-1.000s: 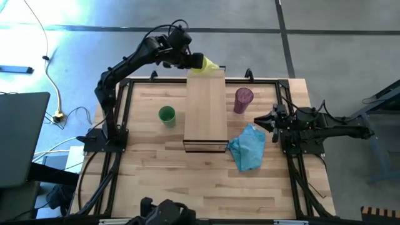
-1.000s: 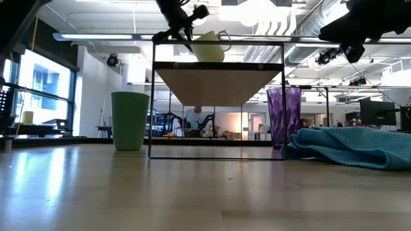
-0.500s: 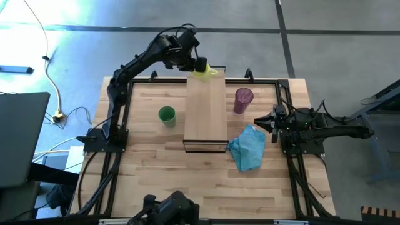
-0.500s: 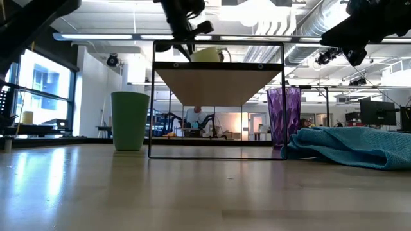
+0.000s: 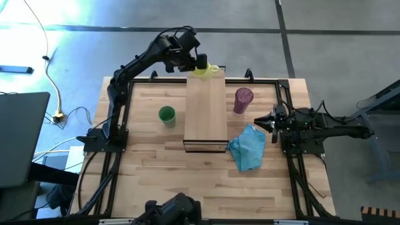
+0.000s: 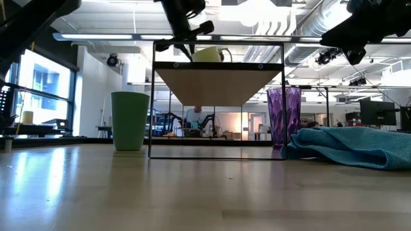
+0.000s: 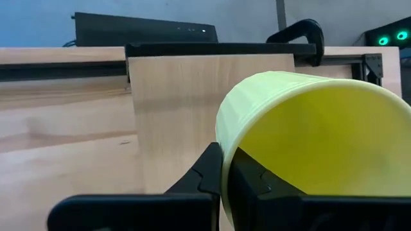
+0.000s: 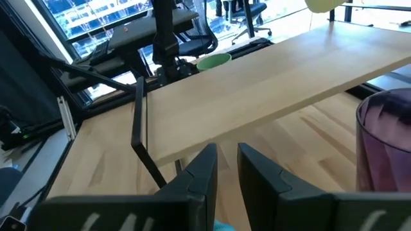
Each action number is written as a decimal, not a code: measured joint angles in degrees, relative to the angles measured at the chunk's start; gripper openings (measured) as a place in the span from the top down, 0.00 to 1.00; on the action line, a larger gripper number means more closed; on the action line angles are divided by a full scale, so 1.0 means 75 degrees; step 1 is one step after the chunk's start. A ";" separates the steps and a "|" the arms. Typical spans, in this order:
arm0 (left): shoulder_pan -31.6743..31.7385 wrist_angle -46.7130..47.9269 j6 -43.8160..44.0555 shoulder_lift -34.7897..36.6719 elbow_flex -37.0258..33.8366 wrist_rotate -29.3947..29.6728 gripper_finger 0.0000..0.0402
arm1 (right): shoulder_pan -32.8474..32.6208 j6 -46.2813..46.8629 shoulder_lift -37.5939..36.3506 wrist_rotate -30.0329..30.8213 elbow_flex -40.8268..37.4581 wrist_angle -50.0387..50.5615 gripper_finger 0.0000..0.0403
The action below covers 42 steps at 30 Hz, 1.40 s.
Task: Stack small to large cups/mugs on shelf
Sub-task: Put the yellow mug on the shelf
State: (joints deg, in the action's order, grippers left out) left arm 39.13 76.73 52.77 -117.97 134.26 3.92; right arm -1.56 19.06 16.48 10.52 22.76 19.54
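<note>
Left gripper (image 5: 197, 64) clamped on yellow mug (image 5: 204, 69) at far end of shelf (image 5: 206, 112); right gripper (image 5: 261, 122) idle, slightly parted.

Yellow mug (image 5: 204, 69) (gripped) over shelf (image 5: 206, 112)

A crumpled teal-blue cloth (image 5: 247, 147) is lying at centre right of the high view on the slatted light-wood tabletop (image 5: 156, 181); a yellow cable (image 5: 53, 94) is trailing at far left.
</note>
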 joint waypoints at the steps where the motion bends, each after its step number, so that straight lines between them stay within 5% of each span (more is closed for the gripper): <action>1: -0.0035 0.0000 0.0003 0.0000 0.0000 0.0009 1.00 | 0.0003 -0.0008 0.0000 0.0000 0.0000 0.0025 0.87; 42: -0.0130 0.0068 0.0174 -0.0645 0.0000 0.0425 1.00 | 0.0001 0.0051 -0.0002 0.0003 0.0000 0.0503 0.87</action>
State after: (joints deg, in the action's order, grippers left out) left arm 38.15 77.24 54.08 -122.81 134.26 7.11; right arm -1.55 19.44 16.47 10.55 22.76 23.31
